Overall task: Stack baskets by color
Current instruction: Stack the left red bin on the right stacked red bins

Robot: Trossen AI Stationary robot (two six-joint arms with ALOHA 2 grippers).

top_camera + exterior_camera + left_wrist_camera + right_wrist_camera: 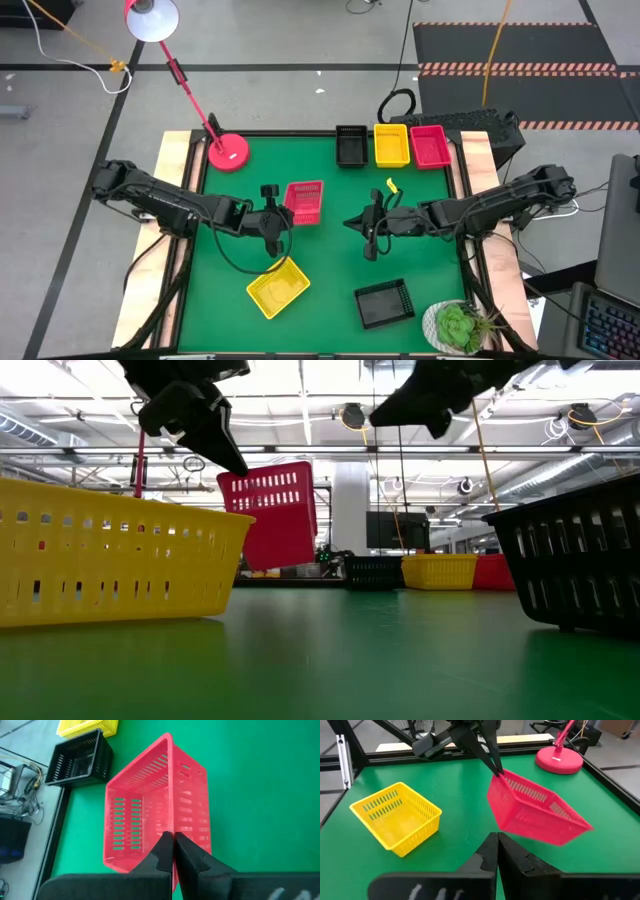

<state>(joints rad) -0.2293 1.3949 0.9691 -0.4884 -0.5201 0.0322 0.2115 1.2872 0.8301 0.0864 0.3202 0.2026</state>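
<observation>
Hanging above the green desk [330, 215], a red-pink basket [304, 202] was held by one rim wall between the clenched fingers of the left hand [278, 212]. In the left wrist view, the two dark fingers [162, 854] were seen pressed together on the near wall of the red-pink basket [155, 805], with its open side turned toward the camera. In the low view, the same basket [272, 512] was seen clear of the desk surface and tilted. In the right wrist view it [535, 812] was seen hanging at a slant from the left hand [496, 767], apart from the desk.

The right hand [370, 232] was held over the middle of the desk, near the lifted basket but not touching it; its fingers [487, 851] were closed with nothing between them.

A loose yellow basket [278, 288] was lying on the near-left part of the desk, and a loose black basket [384, 303] on the near-right part. Along the far edge, three more were set side by side in a row: a far black basket [351, 146], a far yellow basket [391, 145] and a far red-pink basket [429, 146].

A red lamp base [228, 152] was standing at the far-left corner, and a potted plant [458, 325] at the near-right corner.

No brand, label or legible writing could be made out on any item.
</observation>
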